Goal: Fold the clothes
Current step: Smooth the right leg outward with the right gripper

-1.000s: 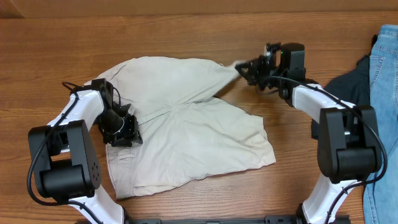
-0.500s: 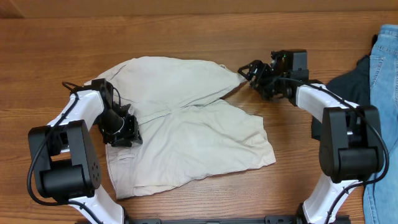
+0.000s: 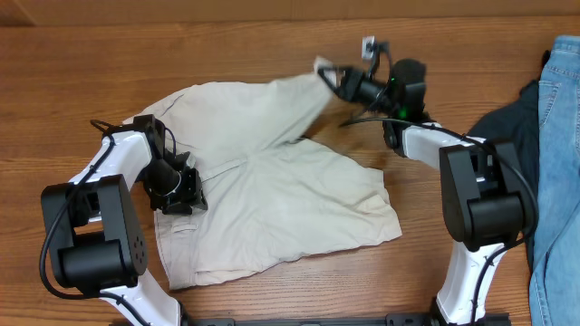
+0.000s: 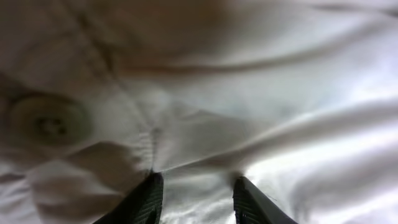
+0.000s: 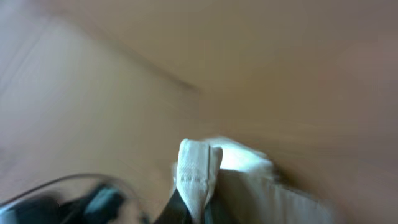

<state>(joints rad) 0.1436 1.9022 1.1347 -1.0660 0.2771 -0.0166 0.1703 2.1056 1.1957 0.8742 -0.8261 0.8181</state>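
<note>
Cream shorts (image 3: 272, 199) lie spread across the wooden table (image 3: 272, 45), reaching from the left claw (image 3: 181, 190) to the right claw (image 3: 328, 76).

The left claw sits on top of the waistband edge, and most of the cloth stretches away from it toward the other arm. In the left wrist view its two dark fingers (image 4: 146, 199) stand a little apart with a ridge of cloth between them. A pale button (image 4: 53, 124) lies just ahead of them and to one side. I cannot tell whether the fingers actually squeeze the fabric.

The right claw is pressed together on the hem corner of the farther leg. In the right wrist view a stitched fold of hem (image 5: 196, 165) stands up out of its tips, with blurred table behind it. That leg runs from the right claw back toward the waistband as a broad, widening sheet. The nearer leg lies flat on the table below the right claw.

Behind the right claw, past its arm, a dark navy garment (image 3: 503, 122) and blue jeans (image 3: 560, 109) lie at the table's edge, well apart from the shorts.
</note>
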